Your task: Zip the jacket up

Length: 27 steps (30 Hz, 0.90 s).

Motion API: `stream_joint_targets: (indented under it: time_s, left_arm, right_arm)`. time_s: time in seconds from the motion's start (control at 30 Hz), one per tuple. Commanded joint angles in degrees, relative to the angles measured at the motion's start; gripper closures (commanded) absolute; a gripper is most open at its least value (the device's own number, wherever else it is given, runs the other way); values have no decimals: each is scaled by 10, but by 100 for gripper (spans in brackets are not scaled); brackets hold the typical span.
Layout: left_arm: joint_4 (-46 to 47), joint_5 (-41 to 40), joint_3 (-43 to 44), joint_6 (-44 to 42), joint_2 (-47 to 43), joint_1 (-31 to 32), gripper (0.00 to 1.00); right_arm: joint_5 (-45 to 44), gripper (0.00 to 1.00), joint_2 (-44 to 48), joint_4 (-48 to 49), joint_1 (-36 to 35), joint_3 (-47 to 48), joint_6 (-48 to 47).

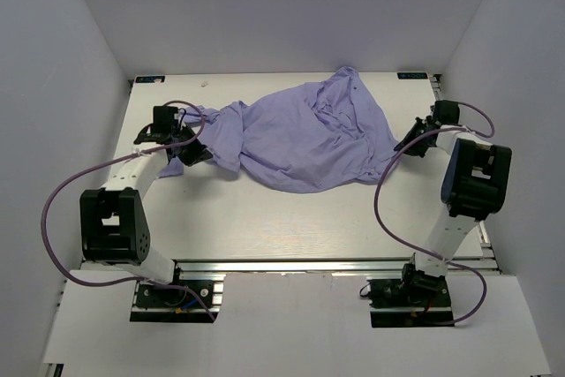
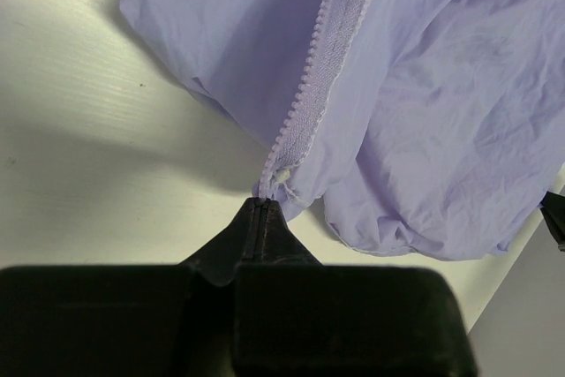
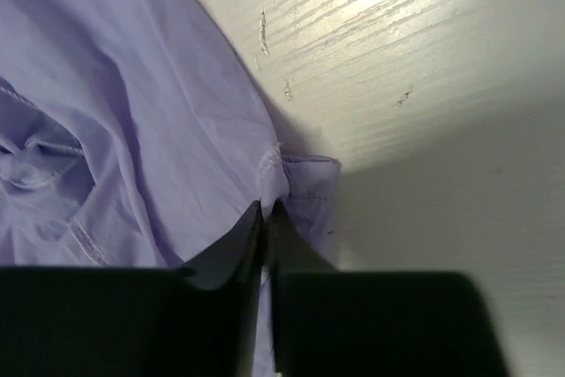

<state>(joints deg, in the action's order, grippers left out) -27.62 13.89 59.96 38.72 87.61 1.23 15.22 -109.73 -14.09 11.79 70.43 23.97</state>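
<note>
The lavender jacket (image 1: 305, 139) lies crumpled across the middle of the white table, stretched between the two arms. My left gripper (image 1: 179, 141) is at its left end. In the left wrist view the left gripper (image 2: 260, 203) is shut on the bottom end of the jacket's zipper tape (image 2: 320, 77), which runs up and away from the tips. My right gripper (image 1: 399, 145) is at the jacket's right edge. The right wrist view shows this gripper (image 3: 265, 209) shut on a folded edge of the jacket (image 3: 159, 112), with fabric pinched between the fingers.
Grey walls enclose the table (image 1: 291, 218) on three sides. Purple cables (image 1: 53, 209) loop beside both arms. Bare tabletop lies in front of the jacket, toward the arm bases (image 1: 172, 293).
</note>
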Motion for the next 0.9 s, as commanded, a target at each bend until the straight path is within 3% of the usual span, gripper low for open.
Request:
stream_joint_targets:
  time_s: [0.0,0.27,0.33,0.4,0.53,0.67,0.73,0.77,0.8,0.87]
  left_arm:
    - [-2,-9,23,-8,-32,2,100]
    - [-13,3,26,-8,-48,2,100]
    - [-22,6,25,-8,-69,2,100]
    - [-32,3,18,-4,-98,2,100]
    - [-49,-2,-7,8,-150,2,100]
    - [-74,-11,-47,17,-191,2,100]
    - [-91,-21,-56,16,-207,1,100]
    - [-98,-25,-61,15,-212,2,100]
    - [-110,-28,-63,12,-215,2,100]
    - [-124,-36,-73,7,-225,2,100]
  right_arm:
    - [8,100,5,15,-13,31,-14]
    - [-130,100,72,-106,-66,174,-95]
    - [-202,100,112,-120,-111,195,-142]
    - [-270,100,154,-136,-195,210,-176]
    - [-265,100,224,-138,-360,168,-224]
    - [-299,100,260,-110,-601,42,-171]
    - [-268,100,255,-104,-655,-29,-127]
    - [-228,96,254,-95,-687,-79,-90]
    - [-208,69,255,-82,-695,-100,-74]
    - [-196,55,277,-81,-701,-144,-36]
